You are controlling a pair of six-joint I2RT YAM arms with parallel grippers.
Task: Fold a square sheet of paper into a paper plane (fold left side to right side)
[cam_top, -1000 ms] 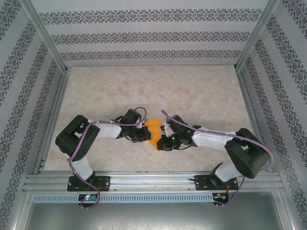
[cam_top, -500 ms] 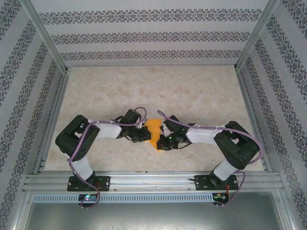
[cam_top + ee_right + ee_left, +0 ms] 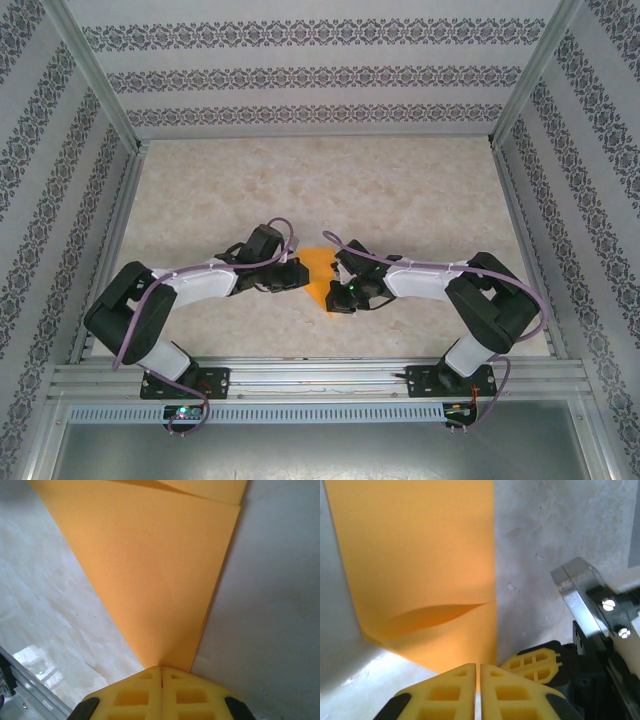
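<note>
On my feed the counter is a pale beige, marbled slab across the middle of the overhead frame. Walls papered white with dark ornamental bands close it in at the top, left and right. Aluminium posts climb the upper corners, and a metal rail crosses the bottom. Light glares off the counter at the lower left of the right wrist view.

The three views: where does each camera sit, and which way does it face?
Top external: above and behind, looking down at the table; left arm and right arm show.
Left wrist: on the left arm, facing the sheet; its shut jaws show.
Right wrist: on the right arm, facing the sheet; its shut jaws show.
Wrist views share the sheet.
</note>
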